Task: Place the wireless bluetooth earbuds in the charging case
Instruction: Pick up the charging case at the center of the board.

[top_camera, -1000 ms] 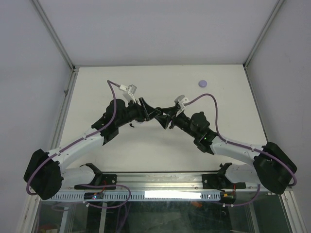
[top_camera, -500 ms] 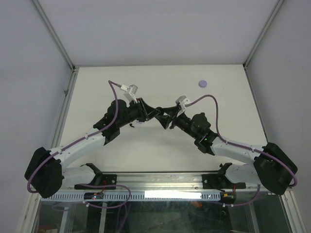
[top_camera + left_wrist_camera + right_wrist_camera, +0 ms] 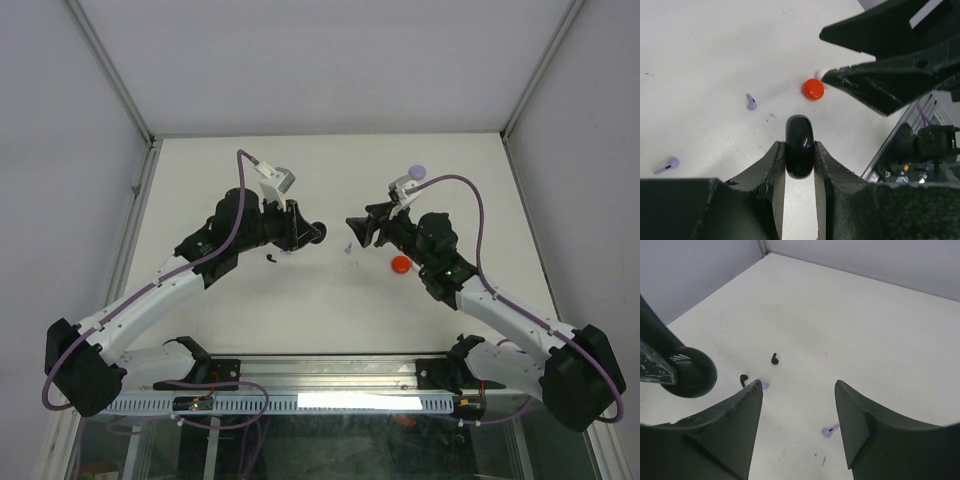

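Observation:
My left gripper (image 3: 312, 232) is shut on a black round case (image 3: 799, 152), gripped by its edges and held above the table. My right gripper (image 3: 354, 229) is open and empty, facing the left one across a small gap. Two pale purple earbuds (image 3: 751, 102) (image 3: 667, 165) lie on the table below the grippers; in the right wrist view one (image 3: 830, 430) lies between my open fingers (image 3: 797, 385). Two black earbuds (image 3: 774, 359) (image 3: 743, 379) lie further left. A red round disc (image 3: 401, 264) lies below the right gripper.
A pale purple round disc (image 3: 417, 172) lies at the back right of the table. A small white piece (image 3: 821, 74) peeks out behind the right finger, near the red disc (image 3: 813, 89). Walls enclose the table on three sides.
The two grippers, joined at the centre before, have drawn apart. The left now holds the black case. The right has pulled back to the right and stands open. The red disc now shows.

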Controlling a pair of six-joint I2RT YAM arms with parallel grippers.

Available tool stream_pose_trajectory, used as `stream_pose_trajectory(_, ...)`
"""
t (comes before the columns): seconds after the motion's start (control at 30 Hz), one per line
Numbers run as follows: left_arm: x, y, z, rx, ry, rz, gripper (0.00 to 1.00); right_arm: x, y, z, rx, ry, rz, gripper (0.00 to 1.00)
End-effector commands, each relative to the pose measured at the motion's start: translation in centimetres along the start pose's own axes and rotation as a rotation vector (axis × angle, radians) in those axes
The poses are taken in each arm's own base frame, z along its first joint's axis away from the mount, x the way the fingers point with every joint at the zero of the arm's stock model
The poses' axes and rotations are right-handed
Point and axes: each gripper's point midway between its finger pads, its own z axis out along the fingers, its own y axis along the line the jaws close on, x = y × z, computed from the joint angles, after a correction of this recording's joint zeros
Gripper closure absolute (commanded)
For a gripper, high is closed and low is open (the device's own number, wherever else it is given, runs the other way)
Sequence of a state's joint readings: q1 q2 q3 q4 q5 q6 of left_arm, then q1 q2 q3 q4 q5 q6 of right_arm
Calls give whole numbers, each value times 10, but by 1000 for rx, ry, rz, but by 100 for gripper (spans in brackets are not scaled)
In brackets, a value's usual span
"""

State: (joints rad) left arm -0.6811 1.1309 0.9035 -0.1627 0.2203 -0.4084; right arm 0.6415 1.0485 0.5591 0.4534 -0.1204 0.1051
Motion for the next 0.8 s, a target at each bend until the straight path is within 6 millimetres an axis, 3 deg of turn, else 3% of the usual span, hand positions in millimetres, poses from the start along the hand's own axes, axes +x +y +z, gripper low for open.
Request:
stream_pose_trajectory(0.0,-3,-15,-24,48,94,197,93,-5,58,-16,-380,108,-100,30)
stream_pose_trajectory(0.3,0,-40,-44,203,266,392,92,-10,98,-33,-678,96,-211,30)
stream_pose_trajectory(0.57,24,-42,-39,302,404,484,95,-17,123,-35,-819,48,-303,31)
stream_pose_trajectory(0.77,27,-52,-41,360,401,539,91,-11,134,-41,-920,82,-290,37)
